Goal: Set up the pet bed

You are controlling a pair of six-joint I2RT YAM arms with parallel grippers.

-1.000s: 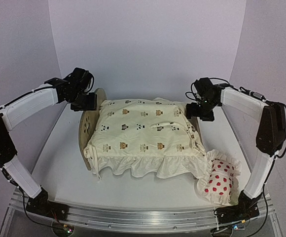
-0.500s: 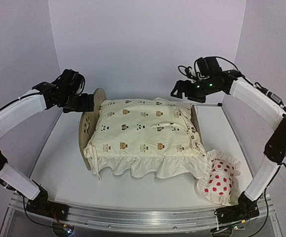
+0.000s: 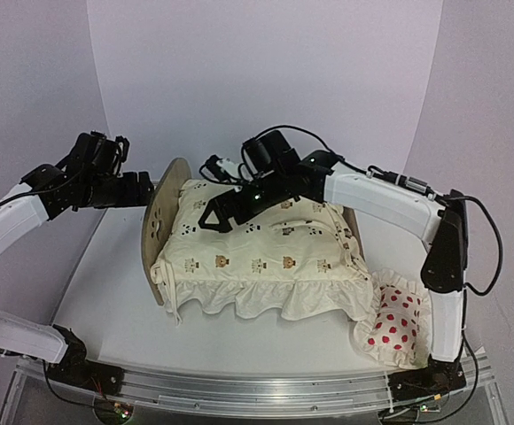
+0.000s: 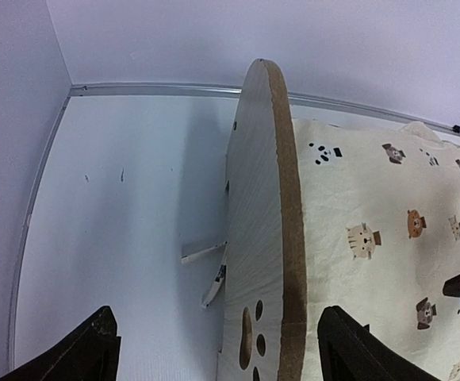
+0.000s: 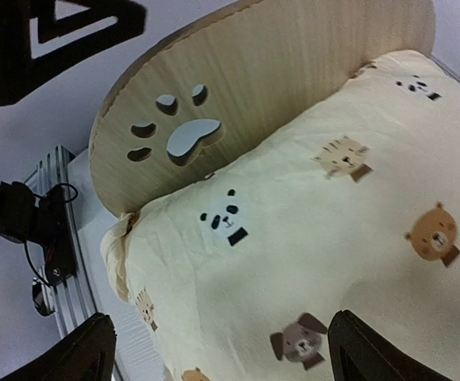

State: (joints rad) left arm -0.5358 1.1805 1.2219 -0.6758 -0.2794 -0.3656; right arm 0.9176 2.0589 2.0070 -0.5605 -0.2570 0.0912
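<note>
The pet bed (image 3: 162, 212) sits in the middle of the bench (image 3: 106, 301), its long side running left to right. My right end effector (image 3: 216, 213) hangs wide open over the cushion (image 3: 266, 243). My left end effector (image 3: 144, 189), open too, is just beside the bed's left end.

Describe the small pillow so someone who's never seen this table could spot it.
Find the plywood pet bed, topped by a cream animal-print cushion. The pillow lies on the table off its near right corner. Only it is white with red dots and a frill.
</note>
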